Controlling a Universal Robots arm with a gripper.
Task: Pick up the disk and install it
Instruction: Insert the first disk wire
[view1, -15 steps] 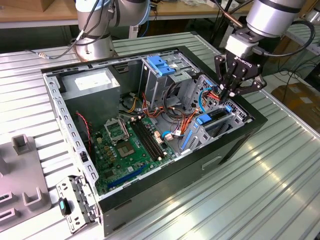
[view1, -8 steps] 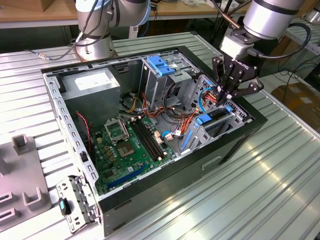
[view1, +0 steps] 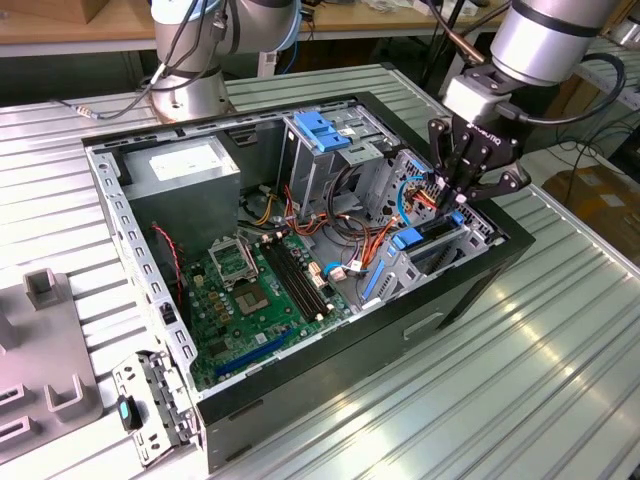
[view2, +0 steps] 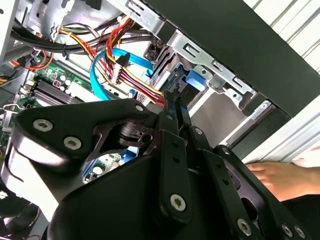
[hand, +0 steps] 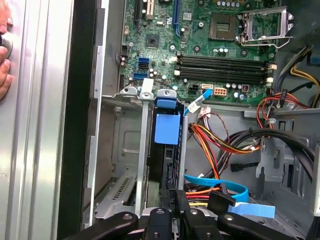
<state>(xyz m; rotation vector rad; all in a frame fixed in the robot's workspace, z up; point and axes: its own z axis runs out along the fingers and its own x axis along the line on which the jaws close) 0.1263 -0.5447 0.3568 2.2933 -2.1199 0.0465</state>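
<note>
The disk (view1: 414, 241) stands on edge in the metal drive bay at the corner of the open computer case on the exterior view's right. Its blue carrier edge (hand: 166, 128) sits between the bay's silver rails. My gripper (view1: 452, 205) hangs straight above that bay, black fingers pointing down. In both wrist views the fingers are drawn close together on the thin upper edge of the disk (view2: 193, 82), gripper (view2: 175, 107) and gripper (hand: 175, 201) pinching it. Most of the drive's body is hidden inside the bay.
Red, orange and blue cables (hand: 220, 190) crowd the space beside the bay. The motherboard (view1: 250, 290) covers the case floor, with a grey power-supply box (view1: 185, 170) and a light-blue latch (view1: 320, 130) on the rear cage. A hand (view2: 280, 175) rests on the table outside the case wall.
</note>
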